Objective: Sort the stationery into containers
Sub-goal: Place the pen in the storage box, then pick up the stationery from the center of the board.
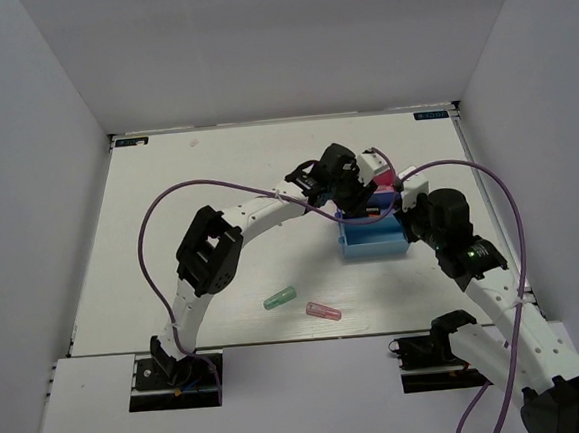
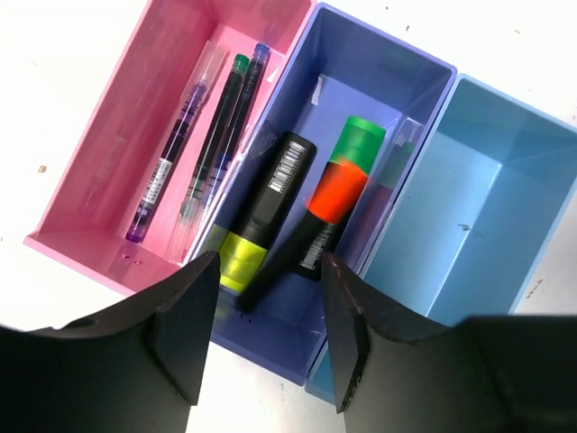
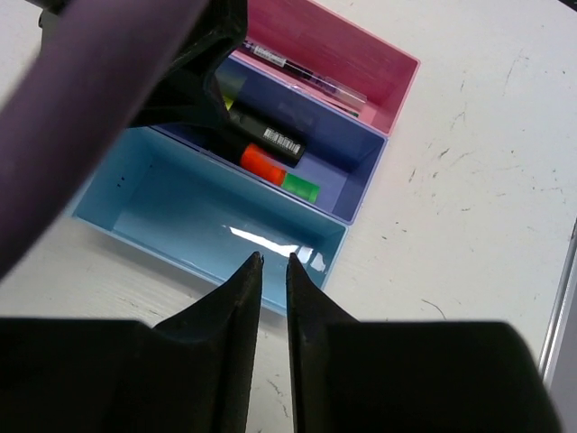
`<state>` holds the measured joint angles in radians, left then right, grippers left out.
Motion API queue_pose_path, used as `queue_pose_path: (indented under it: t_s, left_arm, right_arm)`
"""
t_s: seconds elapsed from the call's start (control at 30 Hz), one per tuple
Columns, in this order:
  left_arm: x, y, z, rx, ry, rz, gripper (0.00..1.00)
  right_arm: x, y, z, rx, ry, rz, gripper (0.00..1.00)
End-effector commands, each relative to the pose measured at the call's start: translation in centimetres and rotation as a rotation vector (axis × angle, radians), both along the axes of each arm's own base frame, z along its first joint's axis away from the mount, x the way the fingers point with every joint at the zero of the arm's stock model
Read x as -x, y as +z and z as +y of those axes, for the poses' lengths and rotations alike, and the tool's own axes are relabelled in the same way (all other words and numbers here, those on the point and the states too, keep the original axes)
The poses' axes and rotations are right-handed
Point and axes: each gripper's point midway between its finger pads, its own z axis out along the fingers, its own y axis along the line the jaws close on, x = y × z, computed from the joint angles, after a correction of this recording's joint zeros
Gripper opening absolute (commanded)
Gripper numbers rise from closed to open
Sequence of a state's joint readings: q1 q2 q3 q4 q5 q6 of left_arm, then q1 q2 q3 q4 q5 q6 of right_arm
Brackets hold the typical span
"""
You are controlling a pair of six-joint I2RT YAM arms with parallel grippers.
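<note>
Pink, dark blue and light blue plastic bins stand joined side by side at the far right of the white table (image 1: 167,186), with both arms bent over them.

In the left wrist view the left gripper (image 2: 266,338) hangs above the near end of the dark blue bin (image 2: 388,81). Its two black fingers (image 2: 185,334) are spread wide with nothing between them. Below the gap lie the black highlighters. The yellow-ended highlighter (image 2: 266,203) lies slanted, its yellow end just beyond the left finger. The orange-ended highlighter (image 2: 329,203) lies beside it, near the right finger. A green highlighter end (image 2: 361,140) shows just past the orange. None of them touches a finger.

The pink bin (image 2: 108,162) lies to the left of that gripper and holds thin pens (image 2: 221,135) laid lengthwise along its floor. The light blue bin (image 2: 487,198) lies to the right.

The right gripper (image 3: 273,271) hovers at the near rim of the light blue bin. Its fingers (image 3: 239,307) stand almost together, with a narrow slit between them and nothing pinched there.

In the top view, a translucent green capsule (image 1: 279,299) and a pink capsule (image 1: 324,311) lie on the table close to each other. They sit toward the near edge, between the two arm bases and well apart from both grippers and the bins.
</note>
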<state>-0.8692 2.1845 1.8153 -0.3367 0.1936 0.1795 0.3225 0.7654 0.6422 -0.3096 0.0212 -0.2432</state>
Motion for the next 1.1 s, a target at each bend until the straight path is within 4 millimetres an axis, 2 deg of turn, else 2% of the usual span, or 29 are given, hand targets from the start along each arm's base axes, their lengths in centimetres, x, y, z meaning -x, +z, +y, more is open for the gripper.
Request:
queue_pose_path:
  t_s: [0.0,0.07,0.1,0.13,0.17,0.2,0.23,0.27,0.3,0.33,0.37,0.4,0.43,0.47,0.5,0.53,0.57,0.6,0.63,0.67,0.7,0.77,0.8,0.83,0.87,0.97,1.07]
  left_arm:
    - [-0.1,5.8,-0.5,0.083,0.002,-0.072,0.60]
    - [0.1,6.7,-0.3,0.089,0.005,-0.078,0.59]
    - [0.2,7.5,-0.1,0.098,0.004,-0.087,0.54]
    - [0.4,7.4,0.4,0.093,0.014,-0.078,0.34]
    - [0.8,8.7,0.6,0.113,0.016,-0.087,0.23]
    - [1.2,10.3,1.5,0.131,0.034,-0.102,0.13]
    - [1.8,9.8,2.3,0.116,0.054,-0.085,0.06]
    - [2.8,14.5,3.8,0.175,0.072,-0.133,0.00]
    - [3.7,13.4,4.9,0.153,0.096,-0.100,0.00]
    - [4.0,12.0,6.9,0.111,0.180,-0.076,0.00]
    - [6.1,14.0,10.0,0.118,0.217,-0.078,0.18]
    - [6.2,13.7,11.9,0.122,0.336,-0.044,0.38]
    - [6.9,13.6,13.4,0.117,0.374,-0.031,0.48]
    - [9.5,9.9,17.4,-0.010,0.422,0.033,0.53]
    - [10.9,10.5,19.0,0.017,0.469,0.060,0.57]
    - [12.2,10.6,21.1,0.001,0.506,0.059,0.61]
    - [13.8,6.1,23.9,-0.113,0.540,0.095,0.62]
    - [15.3,5.7,25.8,-0.124,0.574,0.124,0.62]
    - [16.3,4.4,27.8,-0.148,0.604,0.119,0.63]
    - [16.9,3.6,28.8,-0.158,0.617,0.123,0.63]
    - [18.5,1.9,30.5,-0.156,0.629,0.140,0.63]
    - [19.3,1.0,31.2,-0.142,0.636,0.150,0.64]
    - [20.1,-0.5,31.8,-0.138,0.637,0.168,0.68]
    - [20.4,-0.3,31.8,-0.109,0.628,0.169,0.70]
    - [20.6,-0.6,31.8,-0.103,0.622,0.174,0.70]
    - [20.8,-1.4,32.4,-0.111,0.631,0.165,0.71]
    - [20.7,-1.8,32.8,-0.154,0.635,0.160,0.71]
  right_arm:
    - [-0.5,1.5,0.0,-0.027,-0.007,-0.056,0.21]
    - [-0.4,1.3,-0.1,-0.026,-0.009,-0.050,0.21]
    - [-0.1,1.3,0.3,-0.038,0.017,-0.041,0.22]
    - [0.0,1.5,0.5,-0.045,0.032,-0.048,0.22]
    - [0.1,1.5,0.8,-0.045,0.050,-0.046,0.22]
    - [0.7,1.2,1.1,-0.048,0.076,-0.020,0.27]
    - [1.7,1.2,3.1,-0.072,0.217,-0.001,0.31]
    - [2.4,1.0,4.0,-0.085,0.279,0.024,0.36]
    - [3.5,0.3,4.6,-0.074,0.352,0.062,0.42]
    - [5.7,0.1,6.9,-0.142,0.514,0.121,0.63]
    - [6.3,0.1,7.6,-0.162,0.561,0.143,0.74]
    - [7.7,0.0,8.3,-0.197,0.628,0.195,0.83]
    - [8.5,-0.1,9.1,-0.215,0.676,0.266,0.90]
    - [9.6,-0.4,9.4,-0.230,0.709,0.326,0.90]
    - [10.0,-0.6,9.7,-0.236,0.725,0.355,0.90]
    - [10.9,-0.8,10.8,-0.238,0.776,0.398,0.85]
    - [11.1,-1.5,11.2,-0.236,0.762,0.447,0.79]
    - [11.1,-1.9,11.7,-0.221,0.768,0.468,0.73]
    - [12.1,-2.0,13.0,-0.201,0.814,0.479,0.65]
    - [11.9,-3.5,13.4,-0.121,0.789,0.516,0.62]
    - [12.6,-3.7,14.3,-0.083,0.825,0.523,0.60]
    - [13.1,-5.4,15.8,0.036,0.834,0.554,0.57]
    - [13.5,-5.8,16.3,0.073,0.854,0.563,0.57]
    - [13.5,-6.2,16.7,0.118,0.851,0.557,0.60]
    - [15.0,-7.1,18.3,0.189,0.907,0.578,0.63]
    - [14.8,-9.5,19.8,0.340,0.878,0.545,0.66]
    - [14.4,-10.8,20.7,0.383,0.853,0.522,0.66]
